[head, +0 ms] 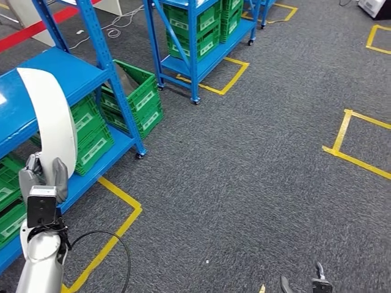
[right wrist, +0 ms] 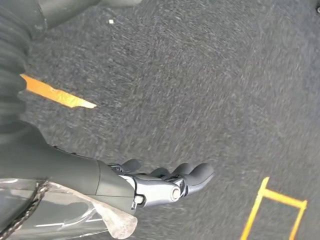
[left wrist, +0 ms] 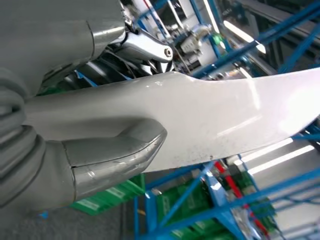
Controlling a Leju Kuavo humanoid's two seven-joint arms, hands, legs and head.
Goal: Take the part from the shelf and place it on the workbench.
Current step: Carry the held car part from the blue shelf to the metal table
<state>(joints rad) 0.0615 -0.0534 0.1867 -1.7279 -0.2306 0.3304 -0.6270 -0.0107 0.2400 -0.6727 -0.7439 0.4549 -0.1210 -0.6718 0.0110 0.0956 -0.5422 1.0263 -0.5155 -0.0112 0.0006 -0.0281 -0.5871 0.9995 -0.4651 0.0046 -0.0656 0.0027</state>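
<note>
Head view: we count one white curved part point(head: 51, 116), held upright in our left hand point(head: 42, 177) beside the near blue shelf point(head: 69, 76); three shelves in all (the others farther back), open grey carpet point(head: 239, 171) to the right.

Left wrist view: thumb point(left wrist: 113, 155) clamps the part point(left wrist: 211, 120).

Right wrist view: right hand point(right wrist: 170, 182) hangs over carpet, fingers extended, holding nothing.

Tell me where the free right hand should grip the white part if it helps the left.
Probably the upper curved end of the part, coming from the aisle side: the left hand already pinches the lower end, and the shelf blocks the other side. The right hand hangs empty over the carpet.
</note>
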